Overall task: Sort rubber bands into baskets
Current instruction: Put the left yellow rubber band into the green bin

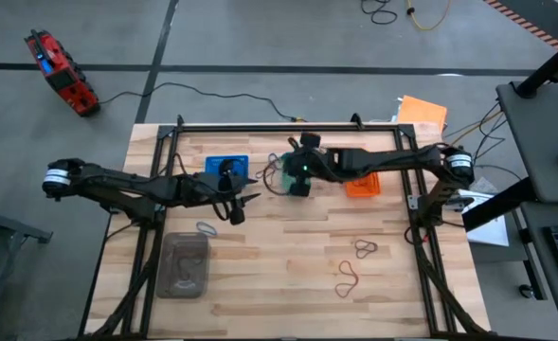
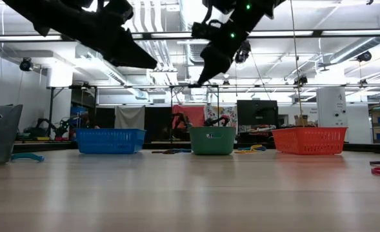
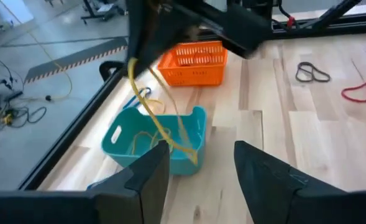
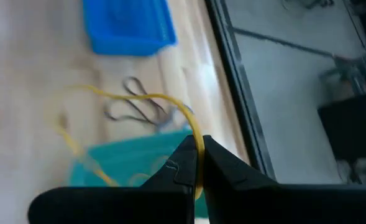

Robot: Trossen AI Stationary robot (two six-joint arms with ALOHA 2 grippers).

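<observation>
From above, a wooden table [image 1: 288, 284] is ringed by a black frame. Three baskets line its far edge: a blue basket [image 1: 225, 167], a teal basket [image 1: 285, 172] and an orange basket [image 1: 363, 185]. The left gripper [image 1: 238, 205] hovers just near of the blue basket with its fingers apart and empty. The right gripper [image 1: 299, 182] is over the teal basket. Loose rubber bands [image 1: 354, 265] lie in the near right area, which is otherwise bare wood. A clear container [image 1: 186, 264] sits near left.

At table height, both arms hang well above the baskets, with bare wood in front.

The left wrist view shows a yellow band [image 3: 158, 124] stretched down into the teal basket.

The right wrist view shows the right gripper's fingers pinched tight on the yellow band.
</observation>
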